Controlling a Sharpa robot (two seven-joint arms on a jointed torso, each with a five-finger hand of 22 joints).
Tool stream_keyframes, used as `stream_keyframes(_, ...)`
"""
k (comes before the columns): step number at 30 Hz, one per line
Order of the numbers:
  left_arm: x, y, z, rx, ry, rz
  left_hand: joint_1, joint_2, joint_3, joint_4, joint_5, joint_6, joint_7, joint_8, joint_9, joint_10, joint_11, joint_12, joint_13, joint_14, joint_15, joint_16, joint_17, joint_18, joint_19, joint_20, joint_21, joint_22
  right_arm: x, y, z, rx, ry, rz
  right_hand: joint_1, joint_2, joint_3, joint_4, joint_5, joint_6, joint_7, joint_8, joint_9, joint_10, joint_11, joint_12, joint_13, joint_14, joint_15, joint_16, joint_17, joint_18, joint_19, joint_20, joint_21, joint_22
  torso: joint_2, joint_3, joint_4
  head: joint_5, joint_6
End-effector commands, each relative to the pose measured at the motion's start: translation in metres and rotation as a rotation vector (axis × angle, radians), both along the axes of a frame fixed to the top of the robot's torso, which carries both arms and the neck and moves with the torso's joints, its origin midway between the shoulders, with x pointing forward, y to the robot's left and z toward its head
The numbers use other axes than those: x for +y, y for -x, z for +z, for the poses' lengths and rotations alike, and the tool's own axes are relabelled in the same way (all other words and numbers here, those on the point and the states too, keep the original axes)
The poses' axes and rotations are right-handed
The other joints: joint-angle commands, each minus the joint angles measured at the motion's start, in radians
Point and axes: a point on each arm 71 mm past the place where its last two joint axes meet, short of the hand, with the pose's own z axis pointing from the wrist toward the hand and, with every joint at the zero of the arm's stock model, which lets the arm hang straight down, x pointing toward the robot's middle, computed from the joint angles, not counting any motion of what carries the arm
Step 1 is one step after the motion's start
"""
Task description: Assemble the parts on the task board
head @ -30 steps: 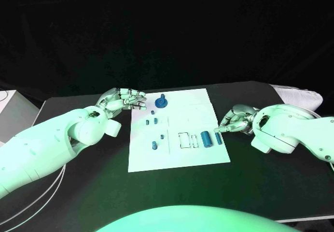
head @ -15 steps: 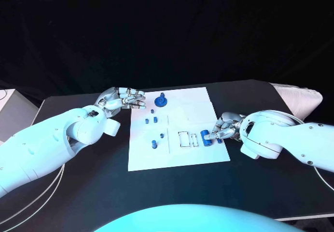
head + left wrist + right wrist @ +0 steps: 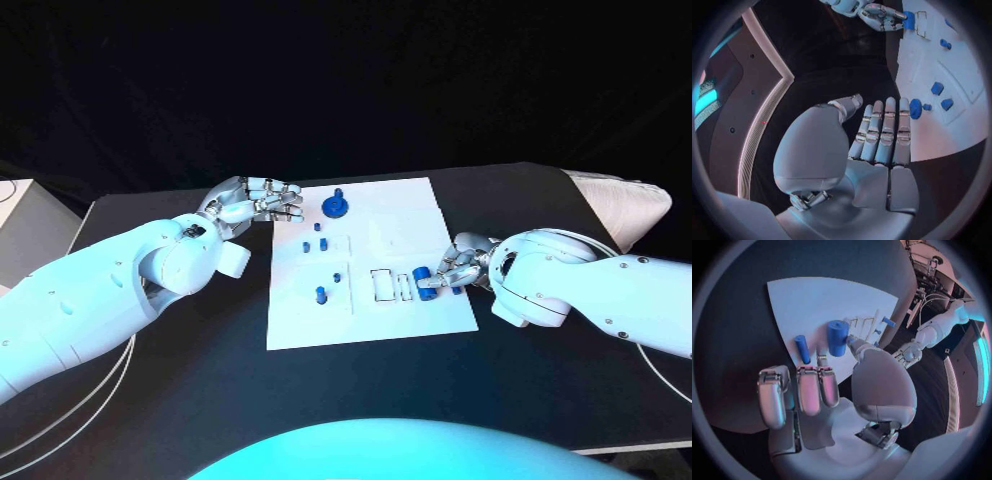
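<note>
The right hand (image 3: 451, 268) has moved a little further in from the right edge of the task board (image 3: 397, 225) over the last second and now sits over the board's near right part, right at the two loose blue cylinders; a second ago its fingertips were already at the board's right edge, by the thin cylinder. In the right wrist view the thick blue cylinder (image 3: 837, 337) lies just beyond the fingertips, with the thumb at its side, and the thin blue cylinder (image 3: 802, 348) lies beside it, apart from it; the fingers are spread and I see nothing pinched, though the head view hides the contact and a light touch on the thick one may already be there. I judge this as the reach before a pick; the grasp itself looks not yet made.

The left hand (image 3: 255, 204) has stayed where it was, at the far left edge of the board, fingers held out nearly straight and holding nothing; the blue knob (image 3: 335, 208) stands just right of it on the board. The small blue pegs (image 3: 319, 243) on the left part of the board have not shifted; nor have the outlined slots (image 3: 384, 286) left of the right hand, which seem to be where a cylinder belongs.
</note>
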Motion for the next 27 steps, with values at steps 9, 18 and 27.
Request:
stream_keyframes(9, -0.002, 0.001, 0.001, 0.000, 0.013, -0.018, 0.000, 0.008, -0.004, 0.005, -0.004, 0.002, 0.007, 0.001, -0.001, -0.004, 0.004, 0.006, 0.001, 0.006, 0.001, -0.004, 0.001, 0.014, 0.008, 0.001, -0.007, -0.001, 0.013, 0.002, -0.012, -0.030, 0.082, 0.073, 0.002, 0.009, -0.006, -0.004, -0.006, 0.009, -0.006, 0.011, 0.006, 0.051, -0.010, -0.009, 0.196, 0.047, -0.006, 0.003, -0.001, -0.007, 0.105, -0.007, 0.004, 0.263, 0.000, 0.0001, 0.0003, 0.002, -0.005)
stream_keyframes(18, -0.001, 0.001, 0.000, 0.002, 0.012, -0.019, 0.000, 0.008, -0.004, 0.005, -0.004, 0.002, 0.007, 0.001, -0.001, -0.004, 0.004, 0.006, 0.001, 0.006, 0.001, -0.004, 0.001, 0.014, 0.008, 0.001, -0.007, -0.001, 0.016, 0.003, -0.012, -0.053, 0.065, 0.064, 0.059, 0.028, 0.058, -0.046, 0.085, 0.014, -0.011, 0.026, 0.019, 0.054, -0.016, -0.008, 0.201, 0.048, -0.011, 0.003, 0.004, -0.007, 0.105, -0.012, 0.004, 0.263, 0.000, -0.0003, -0.0016, 0.004, -0.005)
stream_keyframes(27, -0.001, 0.001, 0.000, 0.004, 0.011, -0.018, 0.000, 0.008, -0.004, 0.005, -0.004, 0.002, 0.007, 0.001, -0.001, -0.004, 0.004, 0.006, 0.001, 0.006, 0.001, -0.004, 0.001, 0.014, 0.008, 0.001, -0.007, -0.001, 0.015, 0.009, -0.006, -0.072, 0.014, 0.041, 0.055, 0.029, 0.079, -0.051, 0.087, 0.026, -0.016, 0.036, 0.023, 0.058, -0.020, -0.004, 0.207, 0.049, -0.014, 0.004, 0.007, -0.007, 0.105, -0.013, 0.004, 0.263, 0.000, 0.0003, -0.0019, 0.006, -0.006)
